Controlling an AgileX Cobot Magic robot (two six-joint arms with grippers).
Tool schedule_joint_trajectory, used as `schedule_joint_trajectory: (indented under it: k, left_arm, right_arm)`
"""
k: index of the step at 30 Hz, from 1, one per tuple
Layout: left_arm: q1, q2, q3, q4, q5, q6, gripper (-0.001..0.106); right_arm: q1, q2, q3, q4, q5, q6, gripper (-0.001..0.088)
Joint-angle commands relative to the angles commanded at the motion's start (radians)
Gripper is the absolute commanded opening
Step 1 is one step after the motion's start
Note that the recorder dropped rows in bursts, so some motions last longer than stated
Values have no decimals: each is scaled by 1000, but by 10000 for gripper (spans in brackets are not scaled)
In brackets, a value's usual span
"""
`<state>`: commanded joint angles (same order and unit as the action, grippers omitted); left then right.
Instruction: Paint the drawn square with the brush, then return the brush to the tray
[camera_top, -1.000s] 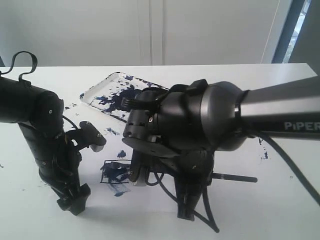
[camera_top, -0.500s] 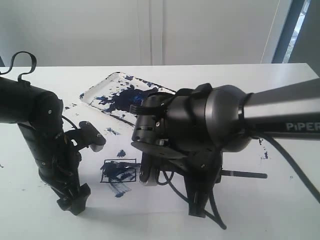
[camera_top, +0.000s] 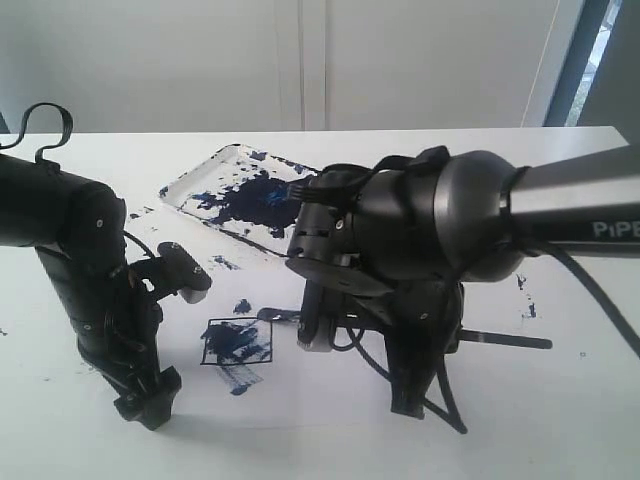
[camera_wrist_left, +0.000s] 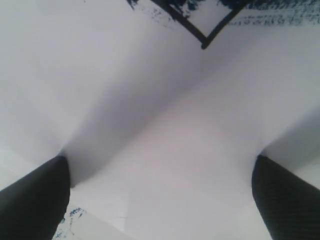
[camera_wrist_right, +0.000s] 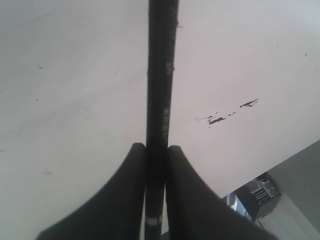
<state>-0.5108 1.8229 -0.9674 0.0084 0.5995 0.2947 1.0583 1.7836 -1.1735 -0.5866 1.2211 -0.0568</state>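
Note:
The drawn square (camera_top: 237, 342) on the white paper is smeared with dark blue paint; one of its corners (camera_wrist_left: 202, 42) shows in the left wrist view. My right gripper (camera_wrist_right: 156, 147) is shut on the black brush (camera_wrist_right: 161, 75). In the exterior view the brush lies roughly level behind the right arm (camera_top: 420, 230). Its handle end (camera_top: 505, 341) sticks out to the right, and its banded front end (camera_top: 280, 316) hangs just right of the square. The paint-blotted white tray (camera_top: 190, 180) sits behind. My left gripper (camera_top: 148, 402) stands open, fingertips down on the paper left of the square.
The paper sheet (camera_top: 300, 425) covers the near part of the white table. Stray blue streaks run below the square (camera_top: 238, 380) and specks dot the table at right (camera_top: 527, 305). The table edge (camera_wrist_right: 295, 160) shows in the right wrist view.
My right arm has swung to the right with the brush, uncovering the whole square. The brush tip has left the square. The left arm has not moved.

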Motion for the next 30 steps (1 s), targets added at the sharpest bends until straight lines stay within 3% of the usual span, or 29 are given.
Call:
schedule_joint_trajectory:
  k: [8, 30]
  left_arm:
    - [0, 0, 0, 0, 0, 0, 985]
    - [0, 0, 0, 0, 4, 0, 985]
  right_arm:
    - [58, -17, 0, 13, 0, 0, 0]
    - [58, 84, 0, -73, 0, 11, 0]
